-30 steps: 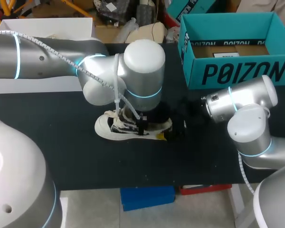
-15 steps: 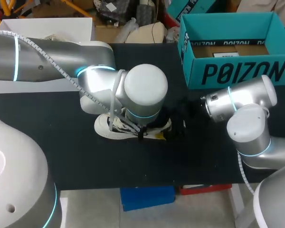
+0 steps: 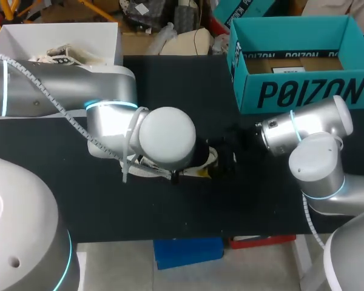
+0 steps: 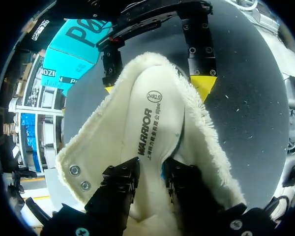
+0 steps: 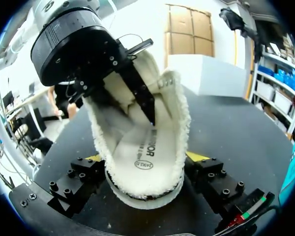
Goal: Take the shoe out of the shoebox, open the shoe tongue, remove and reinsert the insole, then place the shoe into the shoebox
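found the shoe [image 5: 147,162] out of the shoebox [image 3: 303,91], lying on the table [image 3: 109,200], heel clamped from both sides by the right gripper [image 5: 145,157]. saw the left gripper [image 4: 152,177] sunk into the wide-open mouth over the insole [image 4: 147,123]; could not tell its grip. judged the insole step in hand, with boxing not yet done.

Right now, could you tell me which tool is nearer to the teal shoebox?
Right. The right tool grips the heel of the shoe, on the side toward the shoebox; the left tool is down in the shoe, farther away.
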You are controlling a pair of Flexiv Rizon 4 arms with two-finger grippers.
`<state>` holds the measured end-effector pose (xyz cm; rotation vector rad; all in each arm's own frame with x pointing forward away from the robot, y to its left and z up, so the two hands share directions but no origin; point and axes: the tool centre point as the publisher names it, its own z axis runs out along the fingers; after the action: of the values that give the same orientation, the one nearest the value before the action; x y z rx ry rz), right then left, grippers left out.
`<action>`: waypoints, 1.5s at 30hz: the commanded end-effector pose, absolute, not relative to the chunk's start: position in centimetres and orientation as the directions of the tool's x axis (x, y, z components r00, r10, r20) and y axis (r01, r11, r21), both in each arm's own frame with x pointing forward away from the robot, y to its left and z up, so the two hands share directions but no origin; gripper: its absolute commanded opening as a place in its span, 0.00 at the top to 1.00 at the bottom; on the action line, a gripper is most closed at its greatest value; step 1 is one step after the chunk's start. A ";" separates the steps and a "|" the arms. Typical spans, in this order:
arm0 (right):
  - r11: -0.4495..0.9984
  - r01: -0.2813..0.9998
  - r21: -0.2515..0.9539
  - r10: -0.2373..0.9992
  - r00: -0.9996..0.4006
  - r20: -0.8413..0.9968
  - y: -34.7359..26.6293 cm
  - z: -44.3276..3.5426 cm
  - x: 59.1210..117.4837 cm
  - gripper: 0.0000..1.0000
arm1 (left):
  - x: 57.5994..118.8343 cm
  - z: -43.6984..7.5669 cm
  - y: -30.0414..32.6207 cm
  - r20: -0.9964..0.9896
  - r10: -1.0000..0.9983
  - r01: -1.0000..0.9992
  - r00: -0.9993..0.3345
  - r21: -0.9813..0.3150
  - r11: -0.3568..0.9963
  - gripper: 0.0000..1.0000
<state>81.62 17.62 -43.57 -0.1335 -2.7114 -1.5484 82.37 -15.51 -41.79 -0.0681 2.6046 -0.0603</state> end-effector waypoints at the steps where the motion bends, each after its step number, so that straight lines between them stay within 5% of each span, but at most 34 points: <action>1: 0.507 0.085 0.858 0.067 -0.996 0.059 17.3 -43.7 81.5 1.00 | 85.2 -46.8 -14.5 -0.495 -0.061 -0.031 -0.867 -0.068 0.997 0.83; 2: 0.507 0.085 0.858 0.067 -0.996 0.059 17.3 -43.7 81.5 1.00 | 85.1 -46.8 -14.6 -0.468 -0.063 -0.032 -0.881 -0.073 0.997 1.00; 14: 0.507 0.085 0.858 0.067 -0.996 0.059 17.3 -43.7 81.5 1.00 | 85.0 -44.0 -15.8 -0.241 -0.049 -0.012 -0.969 -0.154 0.988 1.00; 45: 0.507 0.085 0.858 0.067 -0.996 0.059 17.3 -43.7 81.5 1.00 | 83.5 -36.4 -17.8 -0.215 0.016 0.081 -0.976 -0.296 0.952 1.00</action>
<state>81.64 17.41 -43.57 -0.1345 -2.7114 -1.5462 83.23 -18.19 -36.23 0.0464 2.8813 -0.4151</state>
